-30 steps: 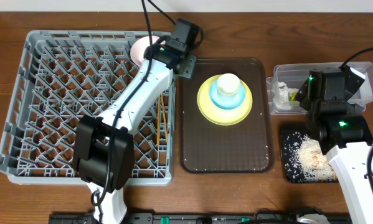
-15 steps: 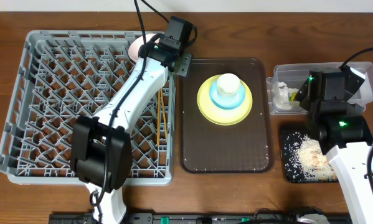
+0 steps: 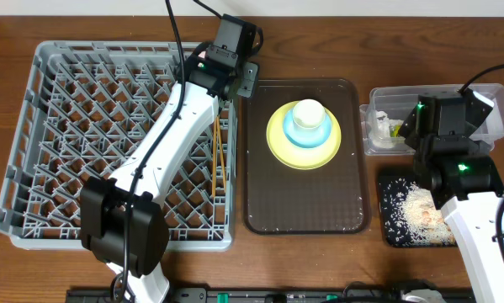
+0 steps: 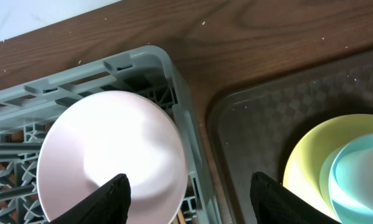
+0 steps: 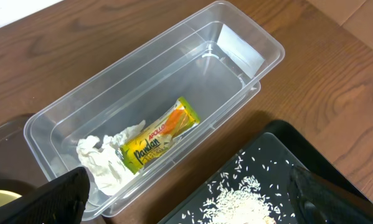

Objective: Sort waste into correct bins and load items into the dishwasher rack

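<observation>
L gripper [image 4: 189, 186] hangs over the far R corner of the dishwasher rack [image 3: 33, 126], fingers wide apart, nothing clamped. One finger [image 4: 111, 199] sits in front of the white bowl [image 4: 105, 149] and the other is over the brown serving tray [image 4: 254, 124], w/ the rack wall running btwn them. Can't tell if that finger touches the bowl. Bowl lies inside that rack corner; in the overhead view the L arm hides most of it. Chopsticks [image 3: 220, 168] lie in the rack along its R edge, partly under the arm.

Serving tray is just beside the rack. On its far half is the yellow plate [image 3: 277, 143] w/ the blue cup [image 3: 306, 130] on top.

R gripper [image 5: 189, 186] is also spread, empty, hovering above where the clear tub [image 5: 233, 46] meets the black tray [image 5: 286, 149]. Tub holds the wrapper [image 5: 158, 140] & napkin [image 5: 102, 158], touching, at the end nearer the serving tray. Food scraps [image 5: 236, 202] are piled in the black tray, w/ loose grains scattered round the pile.
</observation>
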You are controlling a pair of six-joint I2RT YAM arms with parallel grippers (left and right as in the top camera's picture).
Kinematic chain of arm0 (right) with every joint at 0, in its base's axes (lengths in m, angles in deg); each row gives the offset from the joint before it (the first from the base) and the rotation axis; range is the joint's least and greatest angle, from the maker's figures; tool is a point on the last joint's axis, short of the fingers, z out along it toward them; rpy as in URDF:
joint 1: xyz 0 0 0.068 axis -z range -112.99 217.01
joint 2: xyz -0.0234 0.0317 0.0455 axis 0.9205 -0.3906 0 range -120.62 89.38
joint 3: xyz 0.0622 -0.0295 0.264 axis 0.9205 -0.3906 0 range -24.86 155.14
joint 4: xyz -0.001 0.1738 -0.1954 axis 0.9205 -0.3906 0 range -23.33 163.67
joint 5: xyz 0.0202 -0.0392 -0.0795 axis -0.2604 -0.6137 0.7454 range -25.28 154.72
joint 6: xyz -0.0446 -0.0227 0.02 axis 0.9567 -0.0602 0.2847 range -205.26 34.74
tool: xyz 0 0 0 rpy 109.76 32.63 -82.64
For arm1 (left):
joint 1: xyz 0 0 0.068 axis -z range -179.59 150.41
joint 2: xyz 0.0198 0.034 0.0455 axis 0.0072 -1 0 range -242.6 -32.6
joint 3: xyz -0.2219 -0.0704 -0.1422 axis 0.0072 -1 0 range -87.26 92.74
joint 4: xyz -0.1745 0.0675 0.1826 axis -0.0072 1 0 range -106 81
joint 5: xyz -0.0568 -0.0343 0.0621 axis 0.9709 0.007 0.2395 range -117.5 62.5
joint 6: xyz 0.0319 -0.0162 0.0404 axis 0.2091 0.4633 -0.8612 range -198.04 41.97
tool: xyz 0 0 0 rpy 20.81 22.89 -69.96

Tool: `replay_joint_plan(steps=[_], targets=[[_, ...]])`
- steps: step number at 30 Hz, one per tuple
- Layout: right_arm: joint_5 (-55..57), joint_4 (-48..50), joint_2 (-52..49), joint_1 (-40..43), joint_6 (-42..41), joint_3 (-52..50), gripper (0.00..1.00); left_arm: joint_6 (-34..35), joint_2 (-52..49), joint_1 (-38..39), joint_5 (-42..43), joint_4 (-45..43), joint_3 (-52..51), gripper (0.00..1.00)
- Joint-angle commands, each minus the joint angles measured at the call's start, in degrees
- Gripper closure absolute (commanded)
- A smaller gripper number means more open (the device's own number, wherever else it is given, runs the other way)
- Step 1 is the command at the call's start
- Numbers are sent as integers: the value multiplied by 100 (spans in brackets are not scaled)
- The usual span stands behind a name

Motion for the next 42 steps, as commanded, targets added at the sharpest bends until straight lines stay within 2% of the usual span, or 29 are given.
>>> replay_joint_plan(steps=[1,11,20,25,30,32,34,36,37,38,42], targets=[[83,-11,44,20,-72,59,1,4,-111,-13,-9,4,-83,36],[83,-11,44,20,-72,59,1,4,-612,-13,-9,11,-98,45],[83,-11,44,20,-72,59,1,0,-680,-15,-74,11,-98,59],[83,-11,44,20,-72,59,1,-9,-680,-22,-72,11,-98,71],[83,-11,44,20,-72,59,1,-17,-680,-37,-72,37,-98,71],[83,-11,44,20,-72,59,1,-17,-680,-37,-72,68,-98,64],[83,-11,44,20,-72,59,1,-17,-680,-35,-72,105,-98,46],[83,-11,44,20,-72,57,1,-17,-680,-42,-72,138,-98,33],[83,-11,44,20,-72,59,1,-17,-680,-48,-72,142,-98,16],[83,-11,44,20,-72,59,1,-17,-680,-48,-72,142,-98,3],[83,-11,44,20,-72,59,1,-17,-680,-48,-72,140,-98,2]])
